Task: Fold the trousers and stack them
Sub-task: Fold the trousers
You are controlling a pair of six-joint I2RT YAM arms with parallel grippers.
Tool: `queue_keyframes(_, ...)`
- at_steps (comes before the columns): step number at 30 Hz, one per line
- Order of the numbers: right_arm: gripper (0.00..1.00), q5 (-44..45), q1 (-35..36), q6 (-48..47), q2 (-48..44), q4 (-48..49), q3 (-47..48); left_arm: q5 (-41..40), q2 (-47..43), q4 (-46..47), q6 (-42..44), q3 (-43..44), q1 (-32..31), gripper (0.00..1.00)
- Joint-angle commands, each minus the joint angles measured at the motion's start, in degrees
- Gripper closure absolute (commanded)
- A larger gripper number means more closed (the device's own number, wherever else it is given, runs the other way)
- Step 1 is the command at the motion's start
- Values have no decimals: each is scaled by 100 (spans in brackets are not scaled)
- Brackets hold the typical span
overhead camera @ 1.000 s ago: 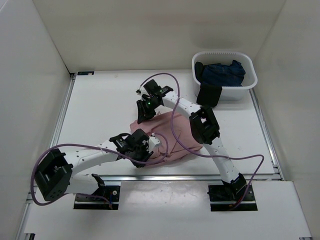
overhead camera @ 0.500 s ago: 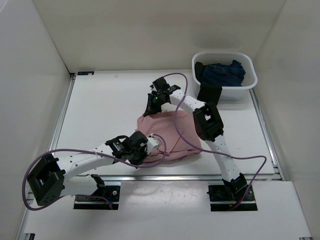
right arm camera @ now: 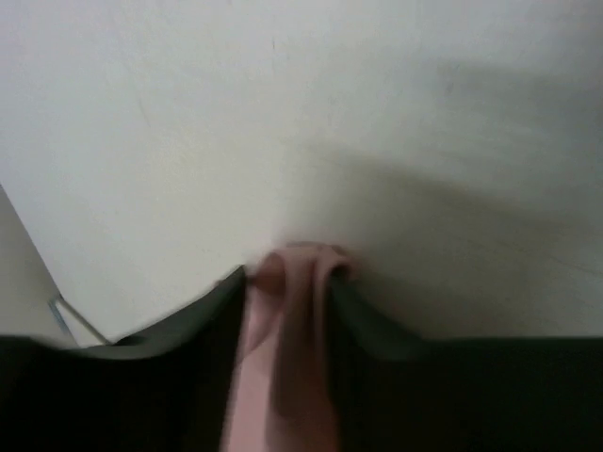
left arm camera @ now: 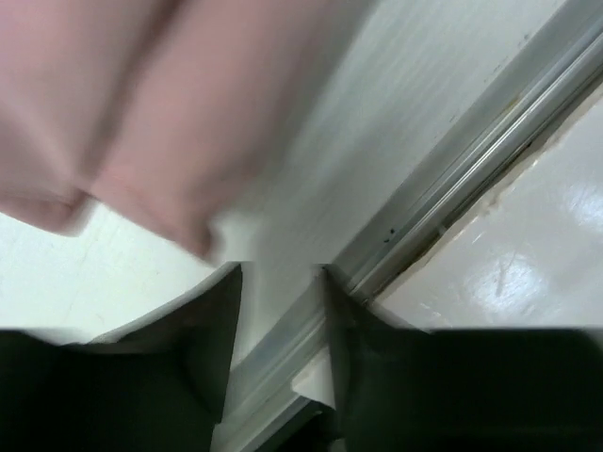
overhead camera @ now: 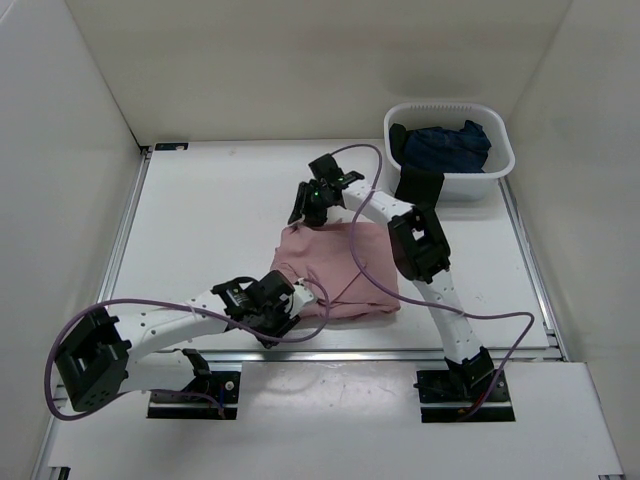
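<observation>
**Overhead and wrist views, read from the near edge outward.** A metal rail (overhead camera: pixel 340 352) borders the white bench (overhead camera: pixel 200 220) just beyond the arm bases. Past it, the left tool (left arm camera: pixel 281 273) hangs low at the near left corner of the trousers (overhead camera: pixel 345 272). Its fingers (left arm camera: pixel 203 348) stand apart with nothing between them, and the pink edge lies just past their tips.

The trousers (dusty pink, folded into a compact, roughly square packet) lie flat at the middle of the bench. A purple cable (overhead camera: pixel 352 250) from the right arm crosses over them in the overhead view.

The right tool (right arm camera: pixel 287 278) sits at the packet's far left corner. Its fingers are parted, and a raised fold of pink cloth fills the gap and touches both. Whether they press on the cloth cannot be told.

A white basket (overhead camera: pixel 470 186) stands at the far right corner of the bench, well apart from the trousers. It holds a dark navy garment (overhead camera: pixel 445 148), and a black garment (overhead camera: pixel 417 190) hangs over its front wall.
</observation>
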Motion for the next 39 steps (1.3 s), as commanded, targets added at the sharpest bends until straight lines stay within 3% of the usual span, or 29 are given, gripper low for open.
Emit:
queue_keyframes(1,43,454,-193,-250,-405,322,0,-38,-159,-164,-40,89,-47,44)
queue_keyframes(3,25,454,-193,-338,-598,322,0,-240,-159,-111,-40,160,-47,34)
queue_keyframes(4,21,454,-193,-443,-781,322,0,-485,-159,-111,-40,221,-47,22)
queue_keyframes(8,9,1059,-193,-697,-1404,-11,0,-909,-281,-111,-40,380,-47,18)
queue_keyframes(11,6,1306,-193,-1110,-1820,-345,236,-674,-500,-365,-40,826,-47,15)
queue_keyframes(15,6,1464,-193,-1507,-2180,-1528,886,-338,-607,-770,-40,1493,-47,3)
queue_keyframes(17,9,2007,-193,-1569,-2618,-1961,731,-338,-659,-823,-40,1767,14,0)
queue_keyframes(19,16,2324,-193,-1385,-3327,-2278,-283,-400,-712,-823,-40,2172,268,0)
queue_keyframes(20,37,2448,-271,-1245,-3602,-2280,-786,-400,-712,-823,-40,2312,452,0)
queue_keyframes(22,53,2642,-325,-744,-4460,-2071,-2441,-14,-712,-762,-40,2593,1216,0)
queue_keyframes(23,54,2590,-394,-621,-4735,-1921,-3001,135,-712,-762,-40,2647,1506,0)
queue_keyframes(24,51,2494,-456,-420,-5199,-1745,-3528,537,-556,-762,-40,2647,2100,0)
queue_keyframes(26,41,2196,-544,-260,-5580,-1193,-4835,1127,-379,-901,-40,2647,2683,0)
queue_keyframes(27,27,2142,-545,-198,-5860,-990,-5191,1417,-257,-902,-40,2647,2921,0)
queue_keyframes(29,16,2054,-658,-136,-6056,-446,-5946,2060,209,-902,-40,2700,3414,0)
queue_keyframes(34,13,1799,-791,-136,-6119,216,-6591,3132,1648,-902,-40,3051,3653,0)
queue_keyframes(39,19,1116,-922,-75,-5741,1032,-7233,3258,2442,-771,-40,3122,3653,7)
